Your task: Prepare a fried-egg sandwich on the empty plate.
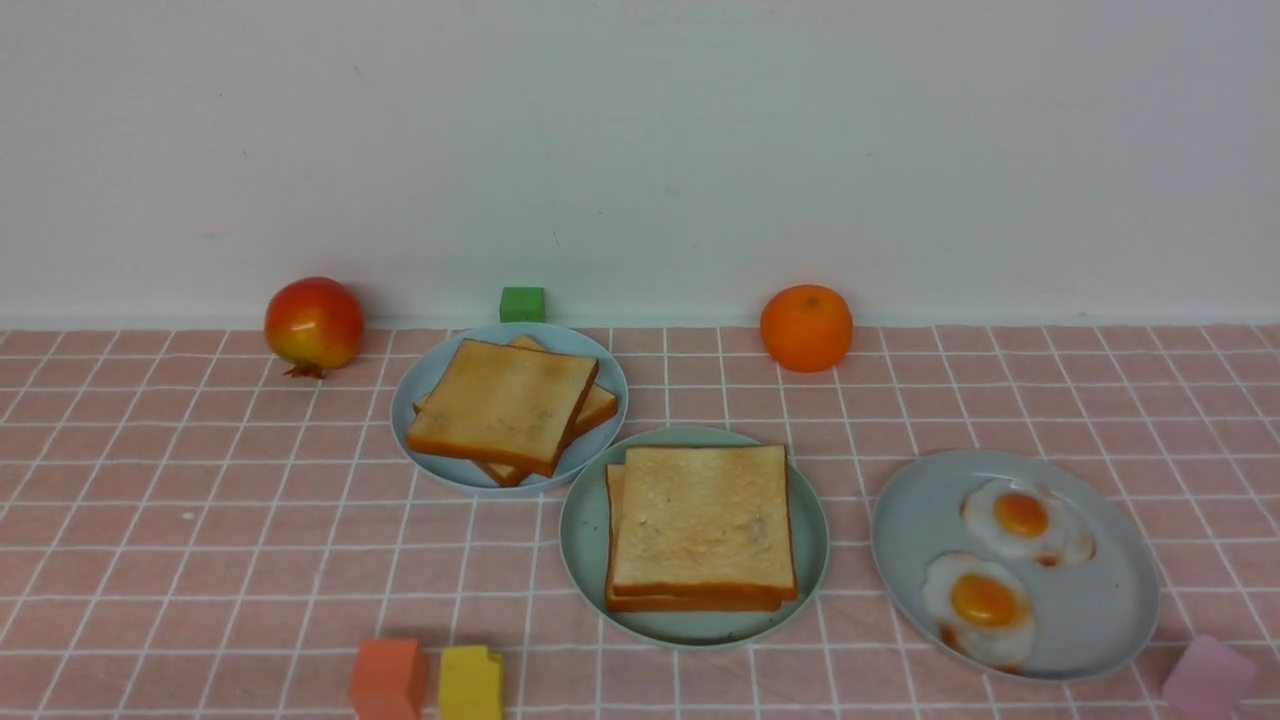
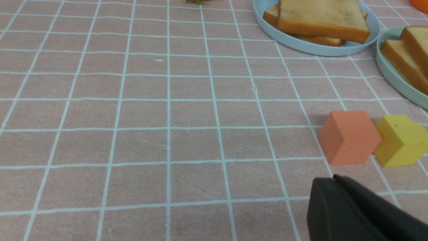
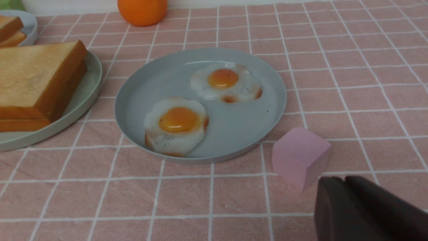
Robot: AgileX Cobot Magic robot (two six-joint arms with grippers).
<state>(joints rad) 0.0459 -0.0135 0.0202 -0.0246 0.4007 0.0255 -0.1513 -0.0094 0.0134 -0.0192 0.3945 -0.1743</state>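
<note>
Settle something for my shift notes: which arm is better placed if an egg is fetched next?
The right, I'd say: the fried eggs lie on the grey-blue plate, right of the stacked toast, and only the right wrist view shows them. Whether the stack needs one, I cannot tell.

In each of our two wrist views, one dark shape enters at the lower right corner: a piece of our own pincer. Our left pincer (image 2: 347,207) is charcoal to near black, with a matt surface, a blunt, uneven tip and a long edge that slants away. Our right pincer (image 3: 354,207) looks much alike, a dark grey with a faint brownish cast, its outline soft and blurred. Both are cut off by the picture's border, so we can describe only these parts of our body.
</note>
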